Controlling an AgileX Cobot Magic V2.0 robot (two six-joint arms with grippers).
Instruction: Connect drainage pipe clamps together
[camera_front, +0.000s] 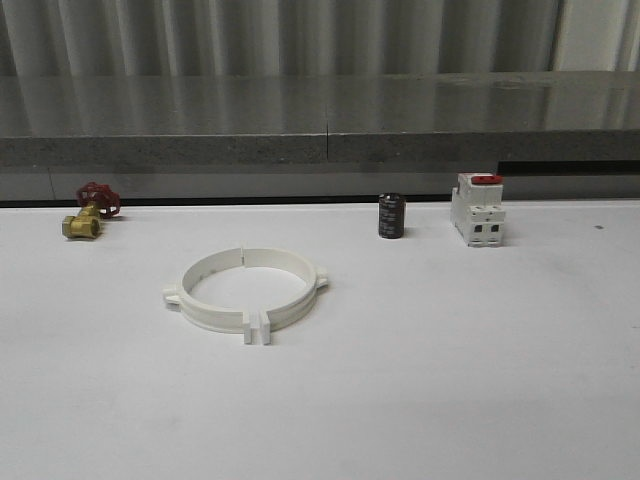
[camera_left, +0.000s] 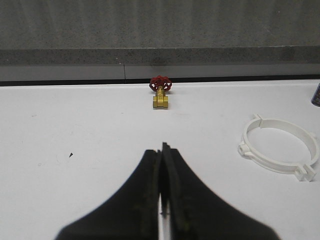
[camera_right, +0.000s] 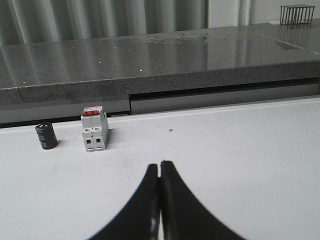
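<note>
**Clamp halves lay as a ring on the counter, both grippers clenched on nothing**

In the front view, the two drainage pipe clamps (camera_front: 246, 290), white plastic half-rings with flat end tabs and small side lugs, lay on the smooth white counter (camera_front: 450, 380), set together as one ring. The near end tabs stood just beside each other with a narrow slit between them; a thin seam showed at the far side. A brass valve (camera_front: 88, 214) with a red handwheel sat well apart to the left. A short black cylinder (camera_front: 391, 216) stood upright to the right, near a white boxy switch (camera_front: 477, 211) with a red top. A grey speckled stone ledge (camera_front: 320, 125) ran behind.

In the left wrist view, the left gripper (camera_left: 162, 155) had its dark, tapered jaws pressed together, grasping nothing. The valve stood beyond its tips; the clamp ring lay off to one side.

In the right wrist view, the right gripper (camera_right: 160, 167) likewise had its jaws clenched and bare, above the counter, with the cylinder and switch beyond.
</note>
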